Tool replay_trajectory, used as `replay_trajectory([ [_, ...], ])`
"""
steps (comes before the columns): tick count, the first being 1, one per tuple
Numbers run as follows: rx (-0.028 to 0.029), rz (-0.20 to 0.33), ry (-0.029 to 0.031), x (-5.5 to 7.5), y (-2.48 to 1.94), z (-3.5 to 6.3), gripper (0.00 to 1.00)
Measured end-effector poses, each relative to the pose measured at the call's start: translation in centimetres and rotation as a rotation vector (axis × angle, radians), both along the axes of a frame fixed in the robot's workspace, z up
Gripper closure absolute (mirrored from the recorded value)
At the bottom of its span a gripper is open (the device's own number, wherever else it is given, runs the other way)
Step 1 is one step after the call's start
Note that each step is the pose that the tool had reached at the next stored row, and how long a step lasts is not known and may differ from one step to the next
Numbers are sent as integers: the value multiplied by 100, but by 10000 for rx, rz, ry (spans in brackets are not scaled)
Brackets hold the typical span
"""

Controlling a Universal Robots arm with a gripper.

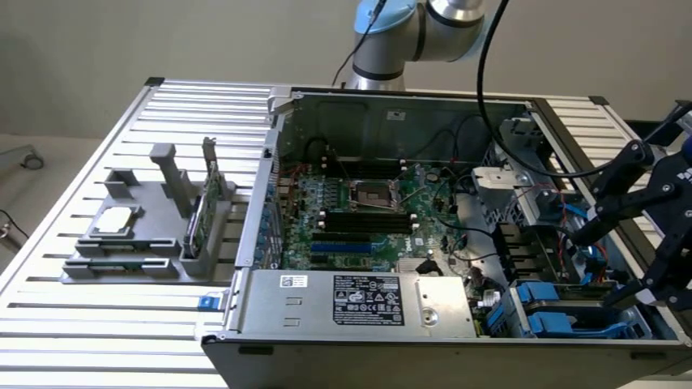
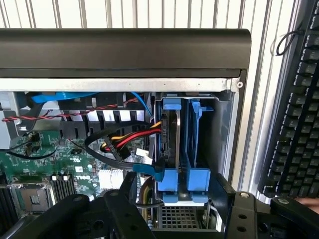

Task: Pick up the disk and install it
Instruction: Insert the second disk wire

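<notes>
Slatted table (image 1: 65, 324), open computer case (image 1: 433, 340), disk (image 2: 175, 144) in bay, gripper (image 1: 633, 259) open above.

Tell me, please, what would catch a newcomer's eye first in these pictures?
First, the open computer case in the middle of the slatted table, its green motherboard bare. Next, the black gripper at the exterior view's right, fingers spread, above the blue drive bays. In the wrist view, the blue-railed disk stands in its bay, red and yellow cables beside it.
</notes>
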State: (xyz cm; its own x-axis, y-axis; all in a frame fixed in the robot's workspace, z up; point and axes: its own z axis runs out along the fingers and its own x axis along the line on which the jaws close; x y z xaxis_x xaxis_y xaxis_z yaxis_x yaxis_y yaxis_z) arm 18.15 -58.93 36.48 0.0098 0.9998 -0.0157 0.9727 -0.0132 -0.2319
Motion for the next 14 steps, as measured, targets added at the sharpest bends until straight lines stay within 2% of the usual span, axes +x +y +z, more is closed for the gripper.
replay_trajectory([
  [14,-65,-28,0,17,0,-48,30],
])
